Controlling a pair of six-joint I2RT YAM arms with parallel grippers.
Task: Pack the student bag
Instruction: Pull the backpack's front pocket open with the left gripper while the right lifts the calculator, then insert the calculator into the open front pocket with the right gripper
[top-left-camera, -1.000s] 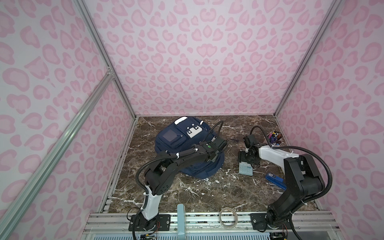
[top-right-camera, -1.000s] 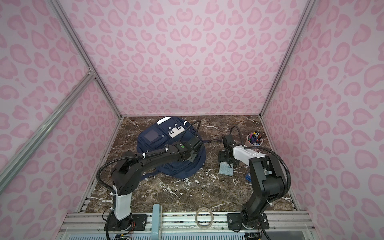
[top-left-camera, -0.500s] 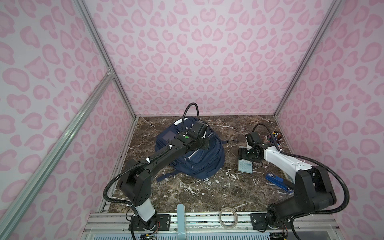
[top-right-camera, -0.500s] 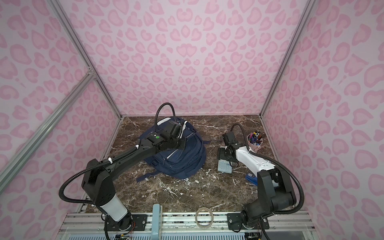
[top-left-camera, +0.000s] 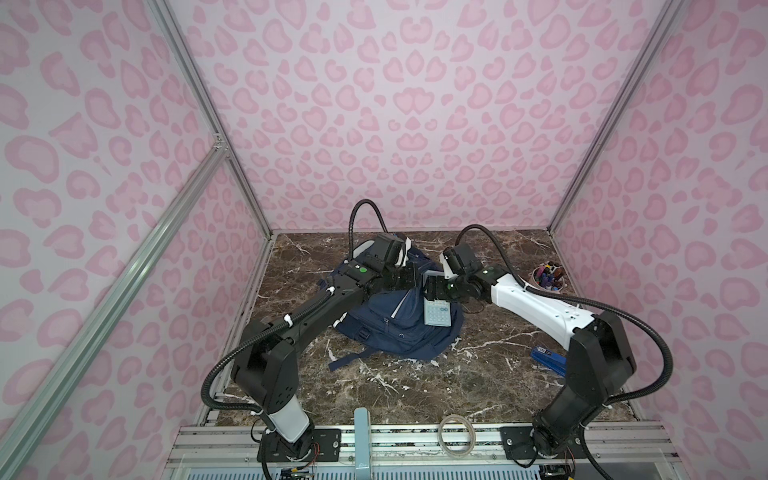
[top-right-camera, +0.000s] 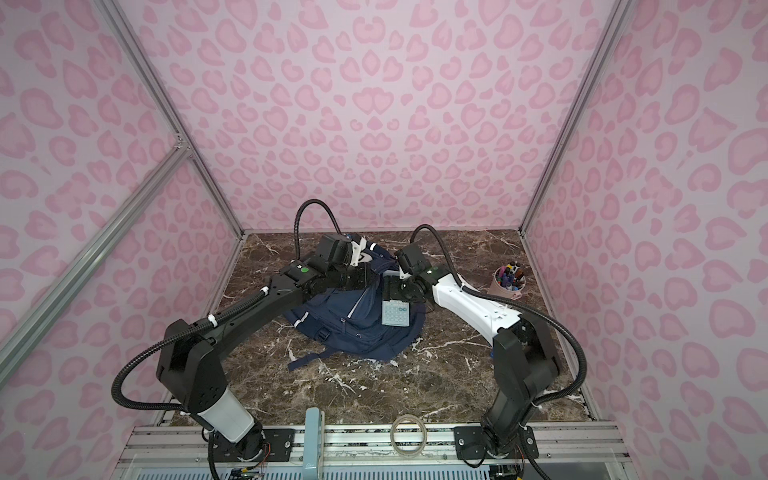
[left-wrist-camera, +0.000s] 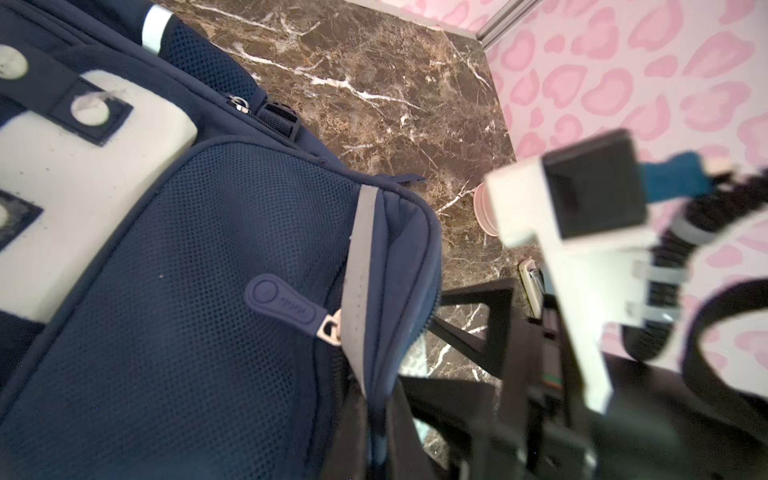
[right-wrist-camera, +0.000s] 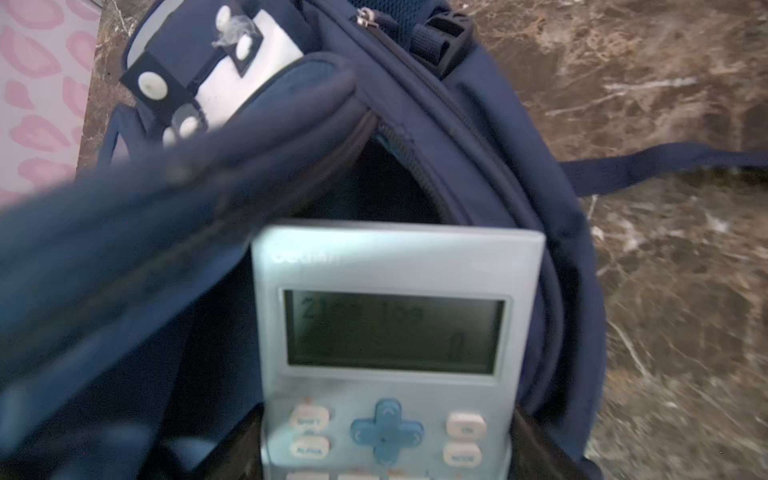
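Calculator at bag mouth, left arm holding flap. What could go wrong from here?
The left gripper seems to pinch only the backpack flap edge; a slip would drop it over the calculator. The opening looks barely wider than the calculator in the right gripper, so a corner may snag the zipper.

Navy student bag (top-left-camera: 397, 332) lies flat; top compartment open.

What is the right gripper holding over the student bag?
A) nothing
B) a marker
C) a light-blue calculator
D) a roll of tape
C: the right wrist view shows the light-blue calculator clamped between the right gripper's jaws at the student bag's open mouth.
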